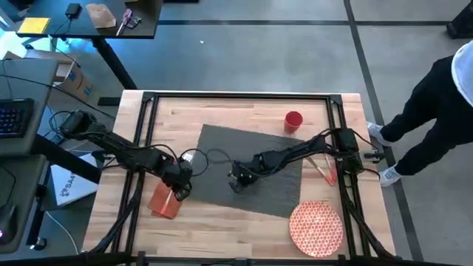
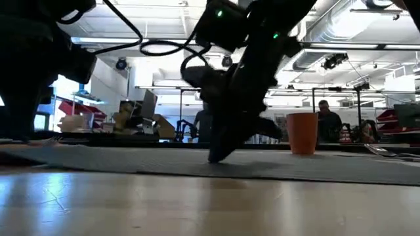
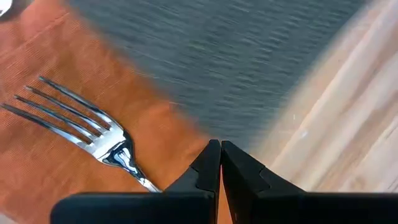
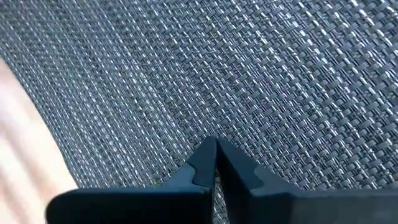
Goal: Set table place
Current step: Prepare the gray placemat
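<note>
Pressing closed on the dark grey woven placemat point(image 1: 259, 170), right gripper point(image 1: 238, 182); left gripper point(image 3: 219, 163) pinched empty.

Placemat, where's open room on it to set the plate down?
The placemat lies bare at its near right part, toward the plate, and its far corner by the red cup. Its middle holds the right gripper; its left edge is crowded by the left gripper and napkin.

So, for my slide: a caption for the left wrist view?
Left gripper shut over orange napkin beside fork and placemat.
</note>
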Controlling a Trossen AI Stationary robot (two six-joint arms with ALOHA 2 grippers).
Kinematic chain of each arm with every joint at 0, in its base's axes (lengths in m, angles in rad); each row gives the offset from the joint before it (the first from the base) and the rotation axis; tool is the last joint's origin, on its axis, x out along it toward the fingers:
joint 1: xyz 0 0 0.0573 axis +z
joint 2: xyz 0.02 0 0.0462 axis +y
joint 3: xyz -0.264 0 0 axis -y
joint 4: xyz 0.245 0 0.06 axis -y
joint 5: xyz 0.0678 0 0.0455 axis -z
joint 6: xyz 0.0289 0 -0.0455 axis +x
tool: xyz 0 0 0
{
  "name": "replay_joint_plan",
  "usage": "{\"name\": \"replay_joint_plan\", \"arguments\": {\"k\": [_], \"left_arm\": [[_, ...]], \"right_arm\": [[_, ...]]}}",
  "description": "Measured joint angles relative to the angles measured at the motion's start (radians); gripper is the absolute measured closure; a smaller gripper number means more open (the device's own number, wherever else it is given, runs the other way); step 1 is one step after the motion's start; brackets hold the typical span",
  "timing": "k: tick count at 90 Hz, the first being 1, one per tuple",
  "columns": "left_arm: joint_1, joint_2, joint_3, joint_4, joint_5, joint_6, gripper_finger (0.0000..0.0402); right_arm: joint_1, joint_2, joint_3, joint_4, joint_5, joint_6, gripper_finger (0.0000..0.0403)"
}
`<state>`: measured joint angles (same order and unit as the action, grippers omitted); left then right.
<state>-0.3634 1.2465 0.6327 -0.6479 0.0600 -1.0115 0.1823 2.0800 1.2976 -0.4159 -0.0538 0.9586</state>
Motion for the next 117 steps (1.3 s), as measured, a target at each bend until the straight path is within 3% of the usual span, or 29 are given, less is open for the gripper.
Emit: {"name": "replay_joint_plan", "arguments": {"k": [25,54,80,99,117], "left_arm": [[0.004,0.000,-0.047,0.051,-0.107,-0.032,0.0401],[0.031,-0.009,-0.219,0.197,-0.144,-0.198,0.0401],[0.037,-0.071,-0.227,0.063,-0.250,-0.285,0.0401],[0.037,-0.181,-0.233,-0.098,-0.254,-0.294,0.0402],[0.037,-0.266,-0.232,-0.108,-0.252,-0.286,0.0401]], "right_arm": [[0.104,0.001,-0.002,-0.041,-0.029,0.050,0.0403],[0.092,0.006,0.041,-0.037,-0.028,0.061,0.0403],[0.040,0.010,0.049,0.039,0.037,0.054,0.0403],[0.012,0.012,0.048,0.084,0.072,0.018,0.0403],[0.001,0.014,0.047,0.109,0.072,-0.044,0.0403]]}}
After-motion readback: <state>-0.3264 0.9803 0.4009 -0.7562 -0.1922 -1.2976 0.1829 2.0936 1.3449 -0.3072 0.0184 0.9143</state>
